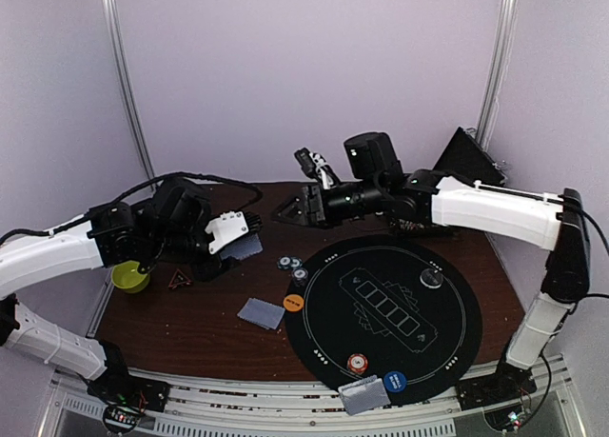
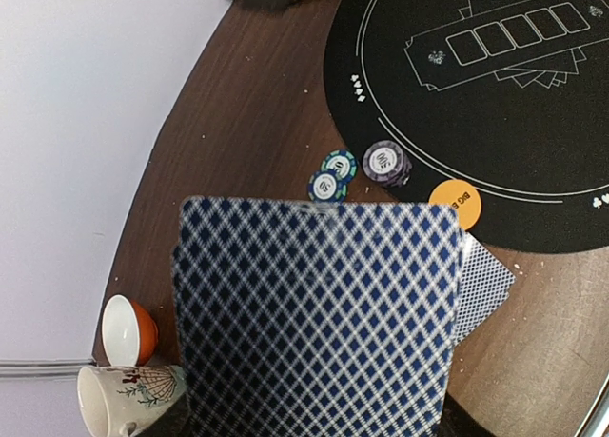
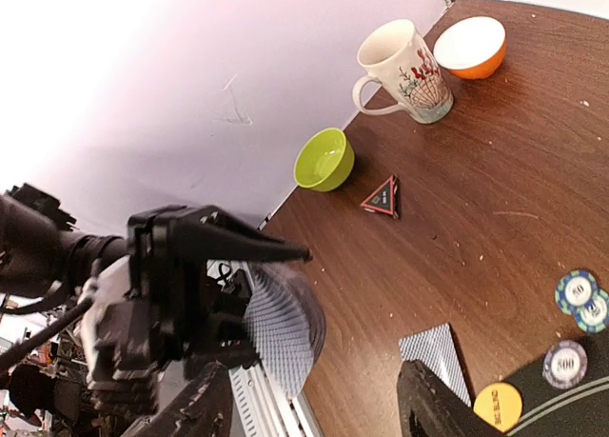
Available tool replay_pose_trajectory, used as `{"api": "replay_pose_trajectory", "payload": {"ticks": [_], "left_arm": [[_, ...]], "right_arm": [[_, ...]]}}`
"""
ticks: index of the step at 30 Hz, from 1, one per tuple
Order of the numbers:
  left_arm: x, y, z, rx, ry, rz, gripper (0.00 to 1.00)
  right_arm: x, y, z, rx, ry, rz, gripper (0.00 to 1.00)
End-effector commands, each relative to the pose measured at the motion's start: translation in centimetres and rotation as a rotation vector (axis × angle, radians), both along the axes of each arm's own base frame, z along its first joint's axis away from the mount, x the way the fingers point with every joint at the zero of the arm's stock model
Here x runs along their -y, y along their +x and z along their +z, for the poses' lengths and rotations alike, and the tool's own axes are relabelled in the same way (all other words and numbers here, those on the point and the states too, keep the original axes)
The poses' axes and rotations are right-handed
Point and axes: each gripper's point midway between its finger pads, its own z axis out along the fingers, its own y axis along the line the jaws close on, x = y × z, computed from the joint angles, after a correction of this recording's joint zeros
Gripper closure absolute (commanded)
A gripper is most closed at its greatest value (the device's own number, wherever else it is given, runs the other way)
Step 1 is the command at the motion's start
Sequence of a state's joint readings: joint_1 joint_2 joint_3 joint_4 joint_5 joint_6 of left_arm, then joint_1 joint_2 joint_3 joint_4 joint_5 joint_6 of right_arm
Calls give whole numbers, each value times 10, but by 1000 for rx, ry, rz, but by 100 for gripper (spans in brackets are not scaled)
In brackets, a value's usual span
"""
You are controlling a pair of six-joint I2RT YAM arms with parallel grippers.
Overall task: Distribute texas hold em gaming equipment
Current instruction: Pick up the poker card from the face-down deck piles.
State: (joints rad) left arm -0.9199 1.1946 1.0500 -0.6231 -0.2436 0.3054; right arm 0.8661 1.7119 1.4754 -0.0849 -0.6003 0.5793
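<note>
Overhead, a rectangular, dark brown wooden tabletop [image 1: 190, 327] stands inside pale lilac walls [image 1: 285, 66], with metal poles [image 1: 128, 85] in the corners. A black circular poker mat [image 1: 447, 332] printed with five white card outlines covers its right half.

The left end effector [image 1: 228, 239] hangs over the bare wood at the left, clamped on playing cards [image 2: 314, 313] with blue diamond backs. The right end effector [image 1: 293, 208] reaches across the far side, its fingers [image 3: 428, 408] spread with nothing between them.

Three striped poker chips [image 2: 340, 164] sit just off the mat's left rim, an orange disc [image 2: 455, 202] beside them and a single card [image 1: 261, 313] face down nearby. On the mat's near edge lie a red-striped chip [image 1: 357, 363], a blue disc [image 1: 396, 381] and another card [image 1: 363, 396].

A green bowl [image 1: 130, 277], a cream mug [image 3: 404, 61] and an orange bowl [image 3: 469, 45] stand along the wall.
</note>
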Motion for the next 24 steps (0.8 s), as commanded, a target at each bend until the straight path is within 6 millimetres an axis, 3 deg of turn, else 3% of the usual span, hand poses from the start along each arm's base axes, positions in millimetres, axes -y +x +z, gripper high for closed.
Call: {"api": "replay_pose_trajectory", "payload": {"ticks": [1,5,12,18,24], "left_arm": [[7,5,25,49,-63,-2,40],[7,5,21,39,-58,-1,40],[10,7,19,39,-58,-6,40],[12,7,19,38,-56,-10,40],[11,7,18,38,-52,-8,40]], "right_arm": [[-41,3,13,51,62,86,37],[-56,-1,-6,29,32,127,36],[-62,-1,-34,9,-19,125,38],[-57,5,-43,35,-99,99,53],[-49,6,-37,64,-134,80,69]]}}
